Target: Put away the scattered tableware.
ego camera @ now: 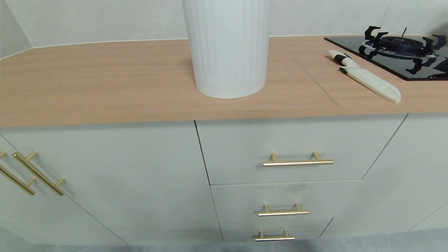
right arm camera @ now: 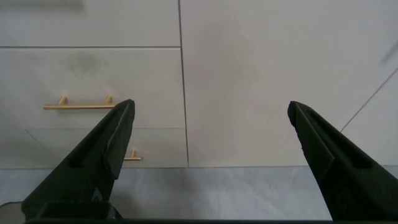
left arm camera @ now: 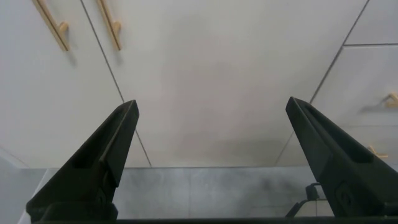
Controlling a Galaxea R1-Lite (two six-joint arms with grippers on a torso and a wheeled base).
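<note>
A cream-bladed knife [ego camera: 365, 77] with a white and black handle lies on the wooden counter [ego camera: 105, 84] at the right, beside the hob. A tall white ribbed container [ego camera: 227, 49] stands mid-counter near the front edge. My left gripper [left arm camera: 211, 109] is open, held low in front of the pale cabinet doors [left arm camera: 205, 81] with nothing between its fingers. My right gripper [right arm camera: 211, 109] is open too, facing the drawer fronts [right arm camera: 87, 74] low down, holding nothing.
A black gas hob [ego camera: 402, 52] sits at the counter's far right. Below are three drawers with gold bar handles [ego camera: 297, 161], all shut, and cabinet doors with gold handles [ego camera: 36, 173] at the left. Grey floor [left arm camera: 205, 190] lies beneath.
</note>
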